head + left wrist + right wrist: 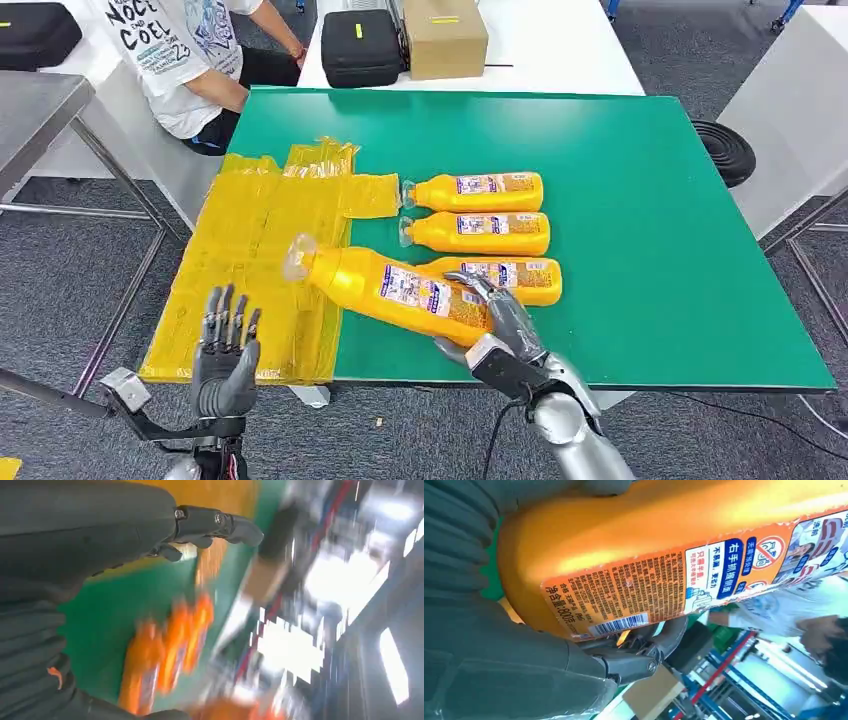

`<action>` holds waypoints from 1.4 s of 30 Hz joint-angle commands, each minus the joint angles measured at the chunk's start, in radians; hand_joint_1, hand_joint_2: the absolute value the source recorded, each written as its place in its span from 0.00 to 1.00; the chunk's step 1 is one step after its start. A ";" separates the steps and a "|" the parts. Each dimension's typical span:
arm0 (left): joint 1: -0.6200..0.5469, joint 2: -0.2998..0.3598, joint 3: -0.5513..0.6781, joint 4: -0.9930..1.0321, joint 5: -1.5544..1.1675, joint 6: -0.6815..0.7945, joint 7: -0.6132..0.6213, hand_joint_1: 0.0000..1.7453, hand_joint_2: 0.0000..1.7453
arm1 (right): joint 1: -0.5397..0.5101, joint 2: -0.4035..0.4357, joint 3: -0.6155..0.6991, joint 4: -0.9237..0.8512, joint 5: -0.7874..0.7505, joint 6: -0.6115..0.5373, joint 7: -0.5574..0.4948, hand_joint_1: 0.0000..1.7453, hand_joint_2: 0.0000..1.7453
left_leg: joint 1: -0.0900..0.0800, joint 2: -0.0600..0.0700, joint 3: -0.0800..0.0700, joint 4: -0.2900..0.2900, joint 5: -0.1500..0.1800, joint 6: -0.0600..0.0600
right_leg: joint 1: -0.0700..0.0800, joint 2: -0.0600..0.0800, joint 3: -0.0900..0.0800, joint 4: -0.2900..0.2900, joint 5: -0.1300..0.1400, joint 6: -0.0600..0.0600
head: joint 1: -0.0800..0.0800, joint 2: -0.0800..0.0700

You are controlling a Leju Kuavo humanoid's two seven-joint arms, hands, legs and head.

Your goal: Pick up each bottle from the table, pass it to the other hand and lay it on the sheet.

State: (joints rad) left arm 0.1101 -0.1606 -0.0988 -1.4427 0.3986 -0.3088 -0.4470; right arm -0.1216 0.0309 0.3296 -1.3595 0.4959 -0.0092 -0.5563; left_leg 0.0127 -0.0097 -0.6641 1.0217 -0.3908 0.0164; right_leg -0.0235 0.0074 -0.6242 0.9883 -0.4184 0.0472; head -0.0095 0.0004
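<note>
At the lower left of the head view, the left hand [226, 355] is raised palm-forward off the table edge, its dark fingers [231, 318] apart and holding nothing. Lower centre, the right hand [497, 318] is clamped around the base end of an orange plastic bottle with a printed label [395, 288], which is tilted, its clear cap pointing toward the upper left over the edge of the sheet; the right wrist view shows grey fingers [644, 652] wrapped beneath the bottle's labelled body. Whether this bottle touches the table cannot be told. Just behind the right hand, a second orange bottle [520, 278] lies on its side on the green tabletop [650, 200]. Further back, two more orange bottles [478, 232] [474, 191] lie parallel on their sides, caps toward the left, near the sheet. The crinkled yellow plastic sheet [255, 250] covers the left edge of the table, with no bottle lying fully on it. At the top centre, a black zipped case [360, 45] and a brown cardboard box [443, 35] stand on a white table. At the upper left sits a person in a white printed shirt [175, 50].
</note>
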 commanded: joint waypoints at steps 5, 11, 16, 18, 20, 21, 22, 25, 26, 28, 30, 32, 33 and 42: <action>-0.234 0.092 -0.160 0.266 -0.082 -0.178 0.040 0.00 1.00 | -0.128 0.122 0.058 0.351 -0.053 0.012 -0.102 1.00 1.00 | 0.000 0.002 0.006 -0.002 0.000 -0.001 | 0.001 0.000 0.006 -0.002 0.000 -0.003 | 0.000 0.000; -0.263 0.089 -0.189 0.297 -0.110 -0.203 0.026 0.00 1.00 | -0.149 0.141 0.084 0.413 -0.066 0.007 -0.113 1.00 1.00 | 0.000 0.001 0.006 -0.002 0.000 -0.001 | 0.001 0.000 0.006 -0.001 -0.001 -0.002 | 0.000 0.000; -0.295 0.080 -0.200 0.332 -0.116 -0.212 0.023 0.00 1.00 | -0.128 0.136 0.106 0.404 -0.045 0.017 -0.087 1.00 1.00 | 0.000 -0.001 0.008 -0.002 -0.001 -0.001 | 0.001 -0.003 0.009 -0.001 -0.002 -0.003 | 0.000 0.000; -0.297 0.081 -0.199 0.335 -0.115 -0.213 0.022 0.00 1.00 | -0.127 0.139 0.111 0.412 -0.040 0.015 -0.083 1.00 1.00 | 0.000 0.000 0.004 -0.001 0.000 0.000 | 0.001 -0.001 0.005 -0.001 -0.001 -0.002 | 0.000 0.000; -0.294 0.082 -0.199 0.332 -0.113 -0.217 0.020 0.00 1.00 | -0.131 0.143 0.114 0.424 -0.035 0.012 -0.077 1.00 1.00 | 0.000 0.000 0.005 -0.001 0.000 -0.001 | 0.001 -0.001 0.005 -0.001 -0.001 -0.002 | 0.000 0.000; -0.291 0.083 -0.199 0.329 -0.113 -0.219 0.020 0.00 1.00 | -0.134 0.145 0.113 0.430 -0.035 0.012 -0.077 1.00 1.00 | 0.000 0.000 0.006 -0.001 0.000 -0.001 | 0.001 -0.001 0.006 -0.001 -0.001 -0.003 | 0.000 0.000; -0.290 0.082 -0.198 0.326 -0.112 -0.220 0.021 0.00 1.00 | -0.137 0.145 0.114 0.438 -0.032 0.011 -0.074 1.00 1.00 | 0.001 0.000 0.006 -0.001 0.000 -0.001 | 0.001 -0.001 0.006 -0.001 -0.001 -0.003 | 0.000 0.000; -0.293 0.078 -0.194 0.330 -0.104 -0.223 0.026 0.00 1.00 | -0.141 0.145 0.125 0.453 -0.014 0.011 -0.069 1.00 1.00 | 0.000 0.001 0.007 -0.001 -0.001 -0.001 | 0.001 0.000 0.007 -0.001 -0.002 -0.003 | 0.000 0.000; -0.295 0.077 -0.192 0.332 -0.102 -0.223 0.027 0.00 1.00 | -0.141 0.145 0.128 0.456 -0.011 0.011 -0.068 1.00 1.00 | 0.000 0.001 0.006 -0.001 -0.001 -0.001 | 0.001 -0.001 0.006 -0.001 -0.001 -0.003 | 0.000 0.000; -0.300 0.076 -0.189 0.338 -0.096 -0.224 0.030 0.00 1.00 | -0.142 0.147 0.136 0.464 -0.002 0.013 -0.066 1.00 1.00 | 0.000 0.001 0.003 -0.001 0.000 0.000 | 0.001 0.000 0.003 -0.001 0.000 -0.002 | 0.000 0.000; -0.302 0.075 -0.187 0.340 -0.092 -0.225 0.030 0.00 1.00 | -0.145 0.147 0.143 0.469 0.008 0.010 -0.062 1.00 1.00 | 0.001 0.001 0.005 -0.001 -0.001 0.000 | 0.001 -0.001 0.005 -0.001 -0.001 -0.002 | 0.000 0.000; -0.303 0.075 -0.186 0.341 -0.091 -0.226 0.030 0.00 1.00 | -0.147 0.152 0.144 0.472 0.009 0.011 -0.060 1.00 1.00 | 0.001 0.001 0.007 -0.001 -0.001 -0.001 | 0.001 -0.001 0.007 -0.001 -0.002 -0.003 | 0.000 0.000; -0.303 0.075 -0.186 0.341 -0.091 -0.226 0.030 0.00 1.00 | -0.147 0.152 0.144 0.472 0.009 0.011 -0.060 1.00 1.00 | 0.000 0.001 0.005 -0.001 -0.001 -0.001 | 0.001 -0.001 0.005 -0.001 -0.001 -0.003 | 0.000 0.000; -0.286 0.076 -0.177 0.319 -0.085 -0.217 0.026 1.00 1.00 | -0.148 0.150 0.135 0.478 0.012 0.009 -0.058 1.00 1.00 | 0.000 0.000 0.002 -0.001 0.001 0.000 | 0.001 0.000 0.002 -0.001 0.000 -0.002 | 0.000 0.000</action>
State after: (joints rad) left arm -0.1441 -0.1041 -0.2617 -1.1669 0.3132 -0.5295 -0.4238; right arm -0.2286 0.1904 0.4395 -0.9682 0.5005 -0.0004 -0.6222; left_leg 0.0129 -0.0095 -0.6647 1.0218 -0.3895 0.0160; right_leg -0.0235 0.0074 -0.6249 0.9887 -0.4180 0.0470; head -0.0095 0.0004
